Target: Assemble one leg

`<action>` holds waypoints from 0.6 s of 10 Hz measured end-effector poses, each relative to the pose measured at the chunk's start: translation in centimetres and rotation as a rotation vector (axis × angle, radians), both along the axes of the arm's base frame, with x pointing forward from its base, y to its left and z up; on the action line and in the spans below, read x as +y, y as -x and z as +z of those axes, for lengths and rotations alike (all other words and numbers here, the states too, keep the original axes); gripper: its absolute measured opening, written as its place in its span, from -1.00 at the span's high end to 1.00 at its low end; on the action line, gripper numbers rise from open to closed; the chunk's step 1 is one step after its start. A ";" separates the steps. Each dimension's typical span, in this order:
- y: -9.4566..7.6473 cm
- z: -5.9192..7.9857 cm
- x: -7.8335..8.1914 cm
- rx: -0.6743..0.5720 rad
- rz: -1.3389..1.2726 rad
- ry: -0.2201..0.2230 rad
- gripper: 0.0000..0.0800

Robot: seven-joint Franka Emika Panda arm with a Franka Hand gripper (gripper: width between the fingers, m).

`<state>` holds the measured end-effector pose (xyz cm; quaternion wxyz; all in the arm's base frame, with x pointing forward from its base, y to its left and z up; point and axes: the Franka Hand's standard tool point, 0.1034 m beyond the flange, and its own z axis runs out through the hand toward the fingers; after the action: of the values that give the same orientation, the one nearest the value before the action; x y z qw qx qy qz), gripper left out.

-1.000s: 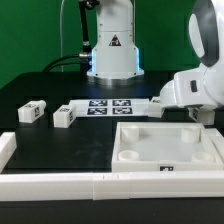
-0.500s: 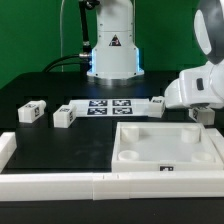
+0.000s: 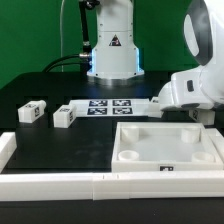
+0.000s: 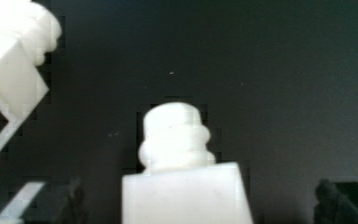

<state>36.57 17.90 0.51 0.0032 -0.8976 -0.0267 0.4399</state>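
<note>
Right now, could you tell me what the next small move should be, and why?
Probably close the gripper on the leg: in the wrist view its open jaws stand either side of the leg, with gaps, not yet touching.

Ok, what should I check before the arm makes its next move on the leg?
1. Claw open: ok.
2. Leg centred between the fingers: ok.
3. Claw low enough to close on the leg: cannot tell.
4. Leg lying flat, peg end facing away from the wrist camera: ok.
5. Panel lying flat: ok.
6. Other legs apart from the arm: ok.
</note>
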 end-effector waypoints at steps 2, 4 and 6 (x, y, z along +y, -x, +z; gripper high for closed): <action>-0.1 0.1 0.0 0.000 -0.001 0.000 -0.35; -0.2 0.1 0.0 -0.001 -0.001 0.000 -0.01; -0.2 0.1 0.0 -0.001 -0.001 0.000 0.27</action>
<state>36.72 17.88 0.59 0.0035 -0.8978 -0.0263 0.4397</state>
